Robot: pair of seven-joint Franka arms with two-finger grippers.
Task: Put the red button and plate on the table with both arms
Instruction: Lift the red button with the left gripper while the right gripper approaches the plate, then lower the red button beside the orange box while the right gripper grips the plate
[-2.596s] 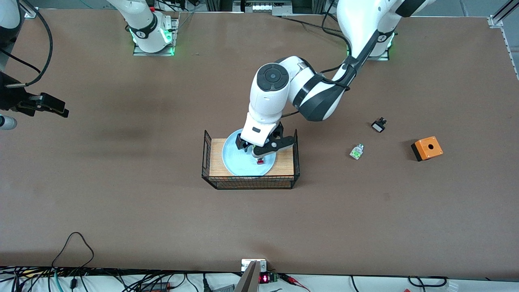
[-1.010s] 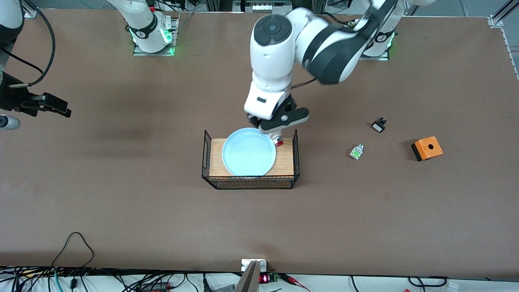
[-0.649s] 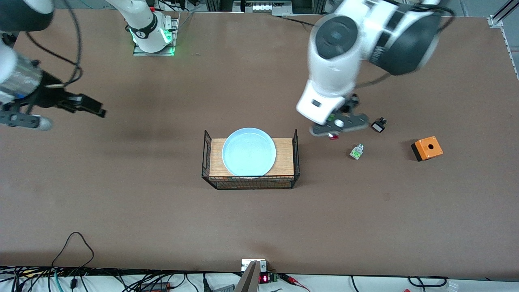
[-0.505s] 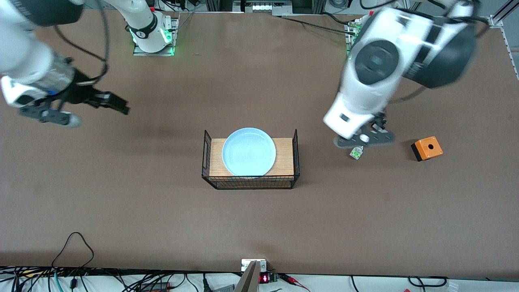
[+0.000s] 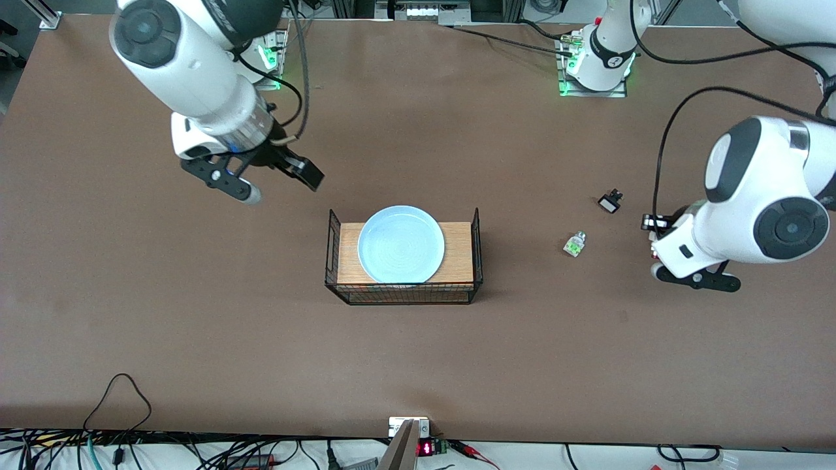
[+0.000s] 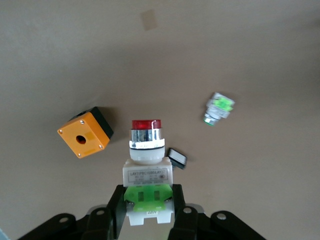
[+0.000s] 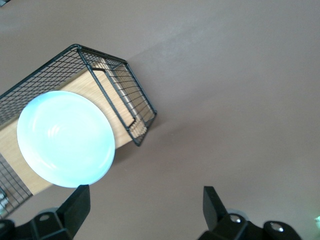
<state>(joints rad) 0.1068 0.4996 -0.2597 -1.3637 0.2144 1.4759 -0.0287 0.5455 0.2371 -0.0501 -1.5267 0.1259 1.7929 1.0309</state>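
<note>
The red button (image 6: 146, 165) has been carried off the plate (image 5: 401, 244) and is clamped by the left gripper (image 6: 148, 206) above the table (image 5: 196, 326); the right gripper (image 7: 145, 205) is held spread beside the rack (image 5: 475, 261).

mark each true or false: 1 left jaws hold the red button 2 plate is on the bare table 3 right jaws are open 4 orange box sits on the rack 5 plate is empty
1. True: the left gripper is shut on the red button.
2. False: the plate lies on the wooden-topped wire rack, not on the table.
3. True: the right gripper is open, up in the air near the rack.
4. False: the orange box lies on the table.
5. True: nothing lies in the plate.
</note>
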